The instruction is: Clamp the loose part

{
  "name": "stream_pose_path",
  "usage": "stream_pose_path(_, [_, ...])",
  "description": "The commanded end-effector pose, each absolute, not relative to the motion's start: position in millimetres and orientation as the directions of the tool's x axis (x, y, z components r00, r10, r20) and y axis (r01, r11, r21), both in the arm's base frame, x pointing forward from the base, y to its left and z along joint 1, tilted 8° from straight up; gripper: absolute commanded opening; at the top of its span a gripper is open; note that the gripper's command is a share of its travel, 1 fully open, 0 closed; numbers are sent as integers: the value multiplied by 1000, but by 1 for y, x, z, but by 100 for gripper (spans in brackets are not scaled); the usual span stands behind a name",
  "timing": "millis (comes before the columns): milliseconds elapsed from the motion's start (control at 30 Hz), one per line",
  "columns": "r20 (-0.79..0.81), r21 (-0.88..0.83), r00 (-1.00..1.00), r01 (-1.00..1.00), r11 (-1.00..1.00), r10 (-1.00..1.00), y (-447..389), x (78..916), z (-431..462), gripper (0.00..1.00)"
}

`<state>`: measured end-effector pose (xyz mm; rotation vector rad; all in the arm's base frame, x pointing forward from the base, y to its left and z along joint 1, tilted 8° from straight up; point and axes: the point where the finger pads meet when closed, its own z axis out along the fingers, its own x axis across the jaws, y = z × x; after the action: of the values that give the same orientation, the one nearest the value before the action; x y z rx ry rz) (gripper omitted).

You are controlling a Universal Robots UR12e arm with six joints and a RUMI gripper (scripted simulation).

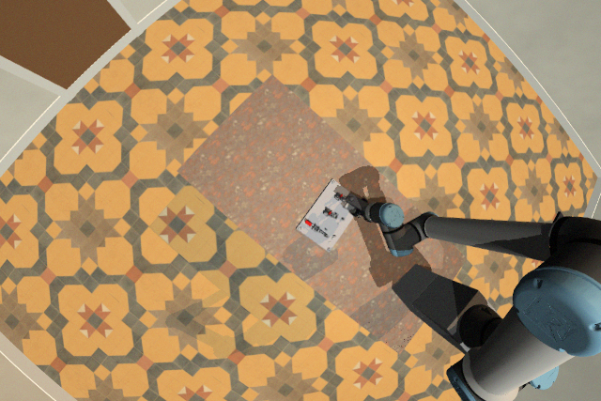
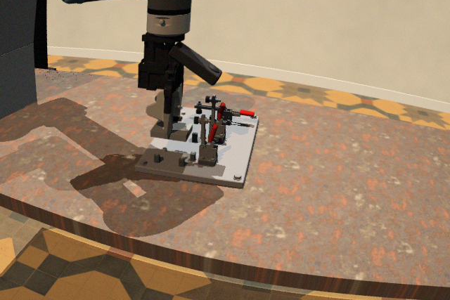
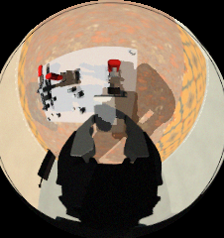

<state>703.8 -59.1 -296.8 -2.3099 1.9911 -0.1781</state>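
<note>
My gripper (image 2: 169, 126) (image 3: 109, 115) is shut on the grey part (image 2: 180, 134) (image 3: 104, 114). The part's flat base is roughly level, over the arm side of the white fixture plate (image 2: 231, 166) (image 1: 319, 206) (image 3: 94, 60). Its underside contact is hidden. The near clamp's red handle (image 2: 212, 133) (image 3: 114, 65) and the middle clamp's red handle (image 2: 221, 111) (image 3: 54, 76) stand steeply, with their bars raised. The far clamp's red handle (image 2: 247, 112) (image 1: 308, 223) lies level, pointing outward, and its bar is level. The near nest's dark blocks (image 2: 157, 158) (image 2: 181, 161) lie in shadow; pads are unclear.
A dark block (image 2: 195, 138) stands close to the part, on the clamp side. The upright near clamp bar (image 2: 202, 129) rises beside it. The plate has a corner bolt (image 2: 237, 176). The speckled table (image 2: 327, 194) surrounds the fixture. The arm reaches in from the base side.
</note>
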Motion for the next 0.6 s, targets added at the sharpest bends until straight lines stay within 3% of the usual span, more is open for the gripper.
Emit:
stream_pose_path(0, [32,-142,145,-979,-148,-989,-59,705,-301,0])
stream_pose_path(567, [32,-142,145,-979,-148,-989,-60,710,-325,0])
